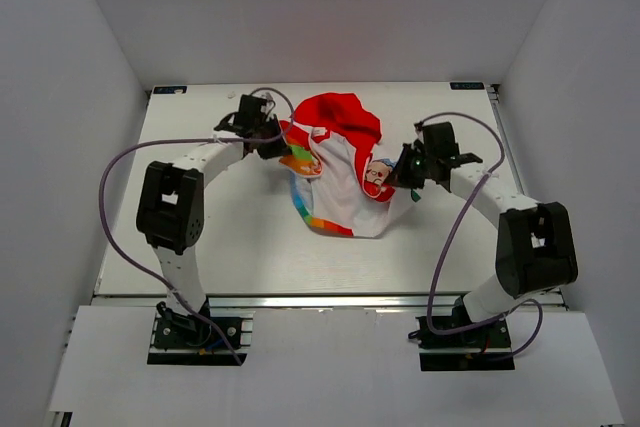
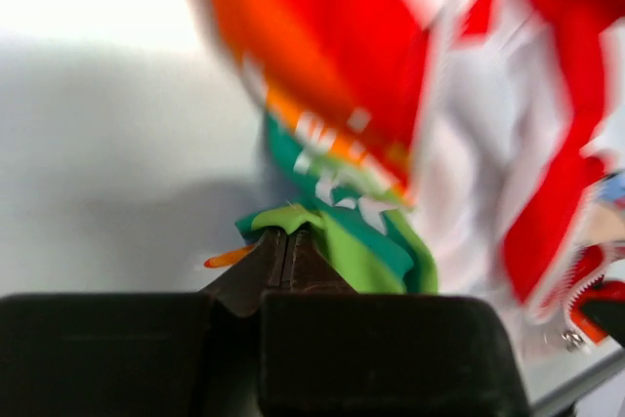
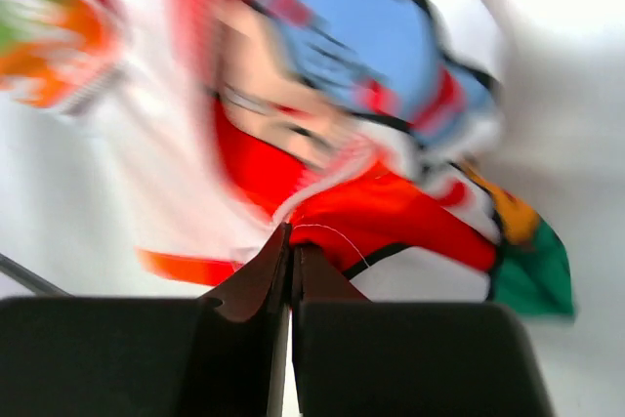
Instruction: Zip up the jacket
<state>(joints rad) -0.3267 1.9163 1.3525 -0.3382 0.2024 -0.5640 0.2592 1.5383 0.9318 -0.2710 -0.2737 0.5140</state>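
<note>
The pinch at each gripper is very small, so the cloth could slip out. The left gripper (image 2: 288, 231) has its two fingers pressed together on just a thin green fold of the jacket (image 1: 340, 182). The right gripper (image 3: 291, 227) is pinching only a thin red edge on the cartoon side. If the arms pull apart too hard, one bit may pop free and the jacket would fall in a heap on the table (image 1: 230, 237). Both close-up views are blurry, so the cloth may be swinging, and a swing could tug it loose too. Both grippers hold cloth and not the zip, so I think the two zip sides may not line up. I cannot tell where the zip pull is.

Both arms start at the near edge, rise to a bent elbow, then lean in toward the middle. The left one reaches the striped side and the right one reaches the cartoon side. The jacket sits bunched between them over the middle of the table, with its red hood (image 1: 345, 112) farthest away
</note>
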